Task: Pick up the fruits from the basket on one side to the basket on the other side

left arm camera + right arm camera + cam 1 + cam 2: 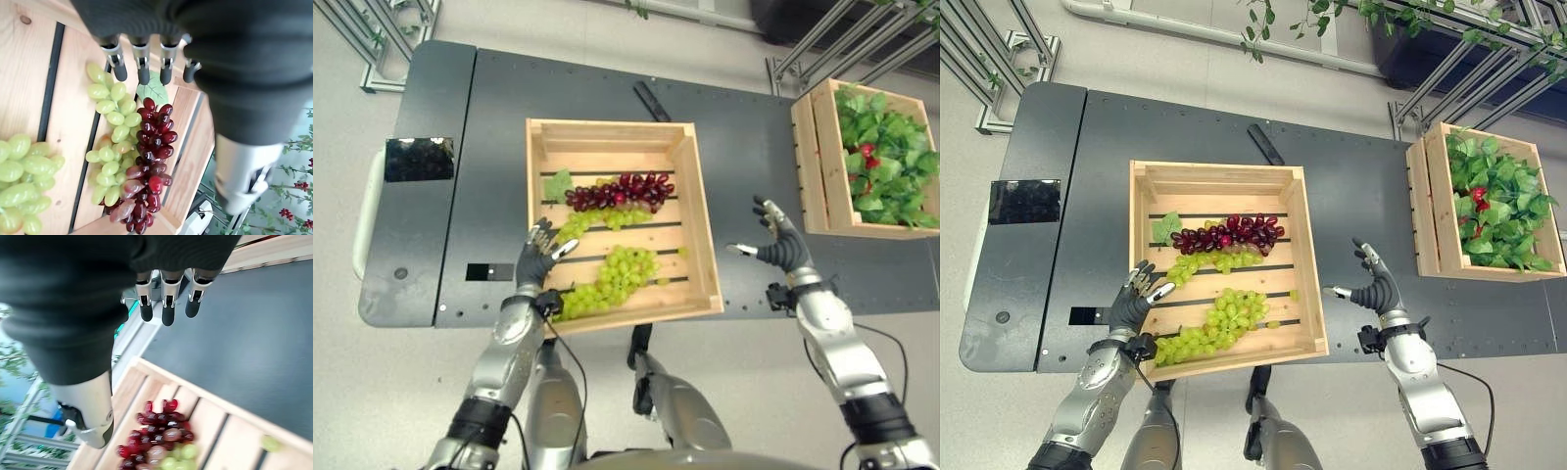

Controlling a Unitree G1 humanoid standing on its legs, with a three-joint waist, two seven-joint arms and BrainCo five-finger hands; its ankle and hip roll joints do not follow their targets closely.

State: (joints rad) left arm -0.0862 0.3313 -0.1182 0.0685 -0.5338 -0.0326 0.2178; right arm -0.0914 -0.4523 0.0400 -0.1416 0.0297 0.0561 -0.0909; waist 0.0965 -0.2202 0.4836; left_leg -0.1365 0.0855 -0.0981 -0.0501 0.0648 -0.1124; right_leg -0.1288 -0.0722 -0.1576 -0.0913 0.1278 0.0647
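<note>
- Our left robot hand (540,257) hovers, fingers spread, over the green grapes (612,277) in the wooden crate (700,217).
- We curl under the stem.
- Right robot hand (775,242) waits open, empty.

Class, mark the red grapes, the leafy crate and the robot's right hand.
red grapes (619,191), left eye view, middle of the bunch
leafy crate (824,157), left eye view, its wooden side wall
right hand (1377,291), right eye view, the palm

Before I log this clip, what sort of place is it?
Probably a lab or test bay: a dark perforated work table, metal frame racks on a bare floor, and wooden crates of grapes as props.
</note>
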